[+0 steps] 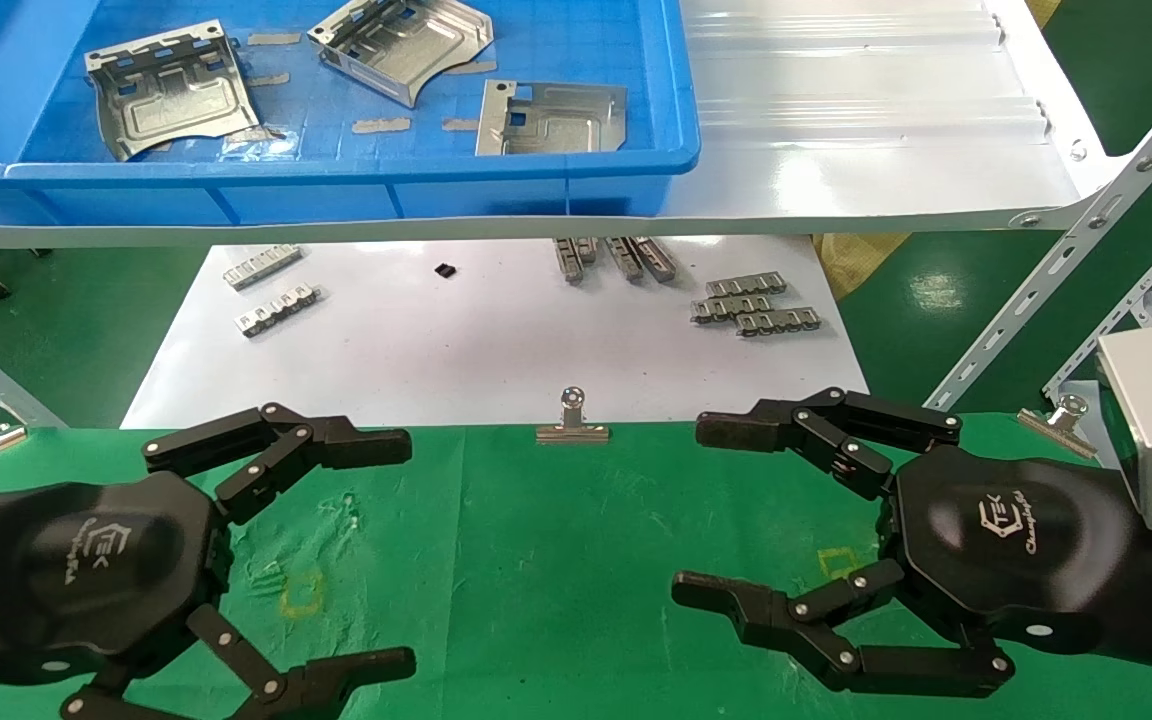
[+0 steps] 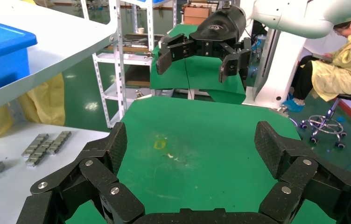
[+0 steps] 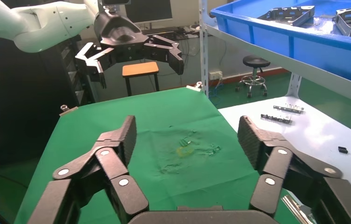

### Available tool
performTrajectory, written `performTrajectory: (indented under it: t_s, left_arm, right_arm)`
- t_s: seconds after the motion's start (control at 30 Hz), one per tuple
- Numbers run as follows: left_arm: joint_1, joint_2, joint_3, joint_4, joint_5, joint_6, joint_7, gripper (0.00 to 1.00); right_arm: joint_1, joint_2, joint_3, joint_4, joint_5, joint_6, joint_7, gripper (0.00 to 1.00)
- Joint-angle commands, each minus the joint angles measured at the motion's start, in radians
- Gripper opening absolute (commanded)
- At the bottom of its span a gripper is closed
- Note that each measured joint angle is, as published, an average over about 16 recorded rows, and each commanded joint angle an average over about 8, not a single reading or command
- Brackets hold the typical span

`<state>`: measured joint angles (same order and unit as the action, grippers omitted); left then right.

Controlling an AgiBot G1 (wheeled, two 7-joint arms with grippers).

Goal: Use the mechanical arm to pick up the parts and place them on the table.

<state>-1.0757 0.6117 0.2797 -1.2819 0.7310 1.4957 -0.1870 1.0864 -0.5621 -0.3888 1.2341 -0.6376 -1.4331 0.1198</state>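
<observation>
Three silver stamped parts lie in the blue tray [image 1: 636, 160] on the upper shelf: one at the left [image 1: 168, 88], one in the middle [image 1: 401, 42], one at the right [image 1: 551, 118]. Two of them also show in the right wrist view [image 3: 290, 13]. My left gripper [image 1: 391, 555] hovers open and empty over the left of the green cloth table [image 1: 536, 560]. My right gripper [image 1: 701, 510] hovers open and empty over the right of it. Each wrist view shows its own open fingers [image 2: 113, 147] [image 3: 124, 137] above bare cloth and the other gripper beyond.
A glossy white sheet [image 1: 456, 350] behind the cloth carries small grey toothed strips [image 1: 751, 305] and a small black piece [image 1: 445, 270]. A silver binder clip [image 1: 572, 420] pins the cloth's far edge; another [image 1: 1061, 415] sits at the right. White slotted rack struts [image 1: 1056, 270] slope at right.
</observation>
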Motion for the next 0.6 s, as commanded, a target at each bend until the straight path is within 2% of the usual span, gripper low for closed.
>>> performTrajectory:
  t_s: [0.03,0.6]
  left_arm:
    - [0.0,0.0,0.0,0.0,0.0,0.0,0.0,1.0]
    - [0.0,0.0,0.0,0.0,0.0,0.0,0.0,1.0]
  right_arm:
    - [0.0,0.0,0.0,0.0,0.0,0.0,0.0,0.0]
    - [0.0,0.0,0.0,0.0,0.0,0.0,0.0,0.0]
